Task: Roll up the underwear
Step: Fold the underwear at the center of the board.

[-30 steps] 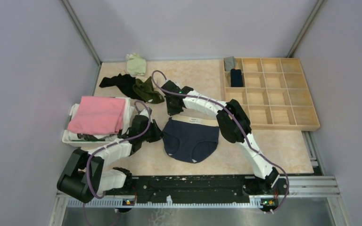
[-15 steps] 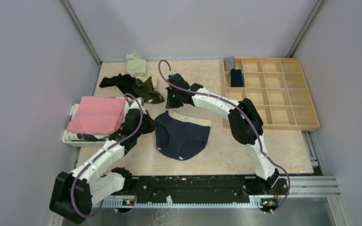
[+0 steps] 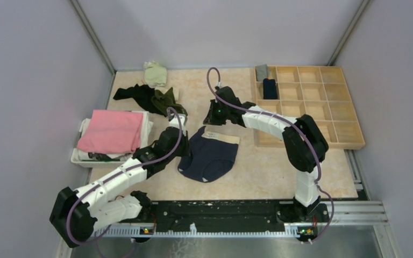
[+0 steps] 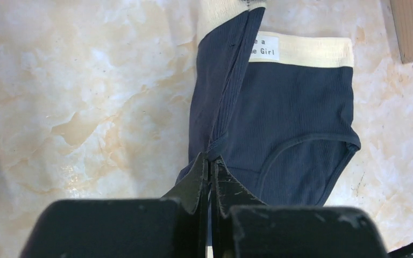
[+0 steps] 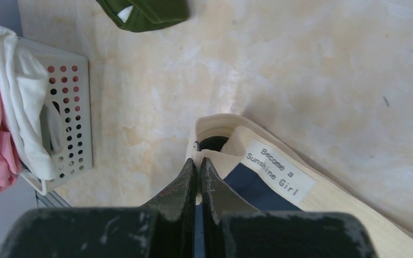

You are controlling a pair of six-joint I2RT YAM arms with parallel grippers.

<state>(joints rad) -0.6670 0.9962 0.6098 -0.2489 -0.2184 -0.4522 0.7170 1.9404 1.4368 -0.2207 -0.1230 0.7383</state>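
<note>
Navy underwear (image 3: pixel 211 156) with a beige waistband lies mid-table, its left side lifted a little. My left gripper (image 3: pixel 185 152) (image 4: pixel 210 160) is shut on the navy fabric at the left leg edge. Up at the waistband's left corner (image 5: pixel 215 141), my right gripper (image 3: pixel 211 119) (image 5: pixel 198 161) is pinched shut on the beige band. A white label (image 5: pixel 279 171) on the band faces up. More underwear, black (image 3: pixel 134 94), olive green (image 3: pixel 168 102) and pale green (image 3: pixel 155 72), lies at the back left.
A white perforated basket (image 3: pixel 83 156) with a folded pink cloth (image 3: pixel 112 130) stands at the left. A wooden compartment tray (image 3: pixel 312 105) is at the back right, with a grey roll (image 3: pixel 262 72) and a navy roll (image 3: pixel 269 88) in its far left cells.
My left gripper closed on the underwear's left edge. Both grippers have lifted that side a little; the right arm swung right and back.
</note>
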